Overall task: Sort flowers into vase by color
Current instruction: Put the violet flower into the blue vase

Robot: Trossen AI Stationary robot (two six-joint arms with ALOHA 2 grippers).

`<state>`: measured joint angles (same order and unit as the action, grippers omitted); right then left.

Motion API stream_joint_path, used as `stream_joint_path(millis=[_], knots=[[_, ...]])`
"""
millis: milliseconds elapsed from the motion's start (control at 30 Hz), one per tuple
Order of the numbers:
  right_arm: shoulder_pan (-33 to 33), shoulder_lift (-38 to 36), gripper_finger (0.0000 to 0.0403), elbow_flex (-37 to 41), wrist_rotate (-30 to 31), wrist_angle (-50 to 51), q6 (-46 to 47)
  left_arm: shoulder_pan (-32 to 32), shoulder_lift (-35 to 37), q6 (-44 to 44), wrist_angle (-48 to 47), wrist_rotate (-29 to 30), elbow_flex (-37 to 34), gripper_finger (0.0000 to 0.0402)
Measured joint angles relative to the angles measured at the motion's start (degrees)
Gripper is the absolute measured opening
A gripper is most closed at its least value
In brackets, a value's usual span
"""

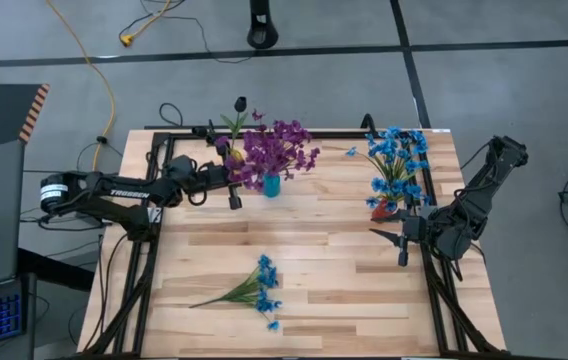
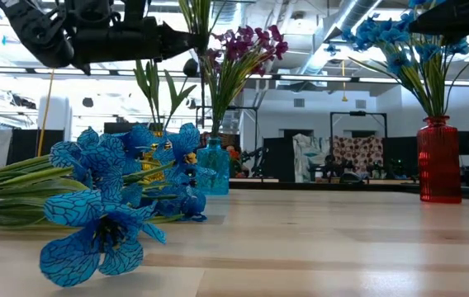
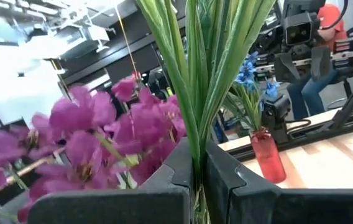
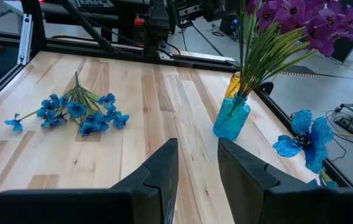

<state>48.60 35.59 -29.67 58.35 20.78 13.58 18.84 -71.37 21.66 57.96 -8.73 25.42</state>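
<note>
My left gripper (image 1: pixel 230 172) is shut on the green stems of a purple-flowered sprig (image 1: pixel 240 104) above the blue vase (image 1: pixel 271 186) of purple flowers (image 1: pixel 279 150), which stands beside a small yellow vase. The sprig's lower end is inside the blue vase. A red vase (image 1: pixel 379 210) near the right edge holds blue flowers (image 1: pixel 396 160). One loose blue bunch (image 1: pixel 259 288) lies flat on the near part of the table. My right gripper (image 1: pixel 401 243) hovers open near the red vase, touching nothing. My left gripper pinches the sprig's bundle of green stems and leaves (image 3: pixel 196 149) between its two fingers (image 3: pixel 232 186). It comes level from the table's left, with the fingers across the stems. The sprig stands upright and rises above the fingers; the part below them runs down into the blue vase.
The black frame rail (image 1: pixel 294 132) runs along the far edge behind the vases. The table's middle (image 1: pixel 304 240) is bare wood between the vases and the loose bunch. Beyond the table a person (image 3: pixel 325 37) sits in the room.
</note>
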Motion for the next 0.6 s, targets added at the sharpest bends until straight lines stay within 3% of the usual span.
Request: stream_joint_path(millis=[267, 600], knots=[[-0.01, 0.0, 0.0139, 0.0, 0.04, -0.02, 0.0, 0.08, -0.96, -2.22, 2.24, -0.12, -0.19, 0.0], [-0.01, 0.0, 0.0139, 0.0, 0.13, -0.21, 0.0, 0.62, -14.37, -4.46, 20.39, 1.72, -0.14, 0.0]])
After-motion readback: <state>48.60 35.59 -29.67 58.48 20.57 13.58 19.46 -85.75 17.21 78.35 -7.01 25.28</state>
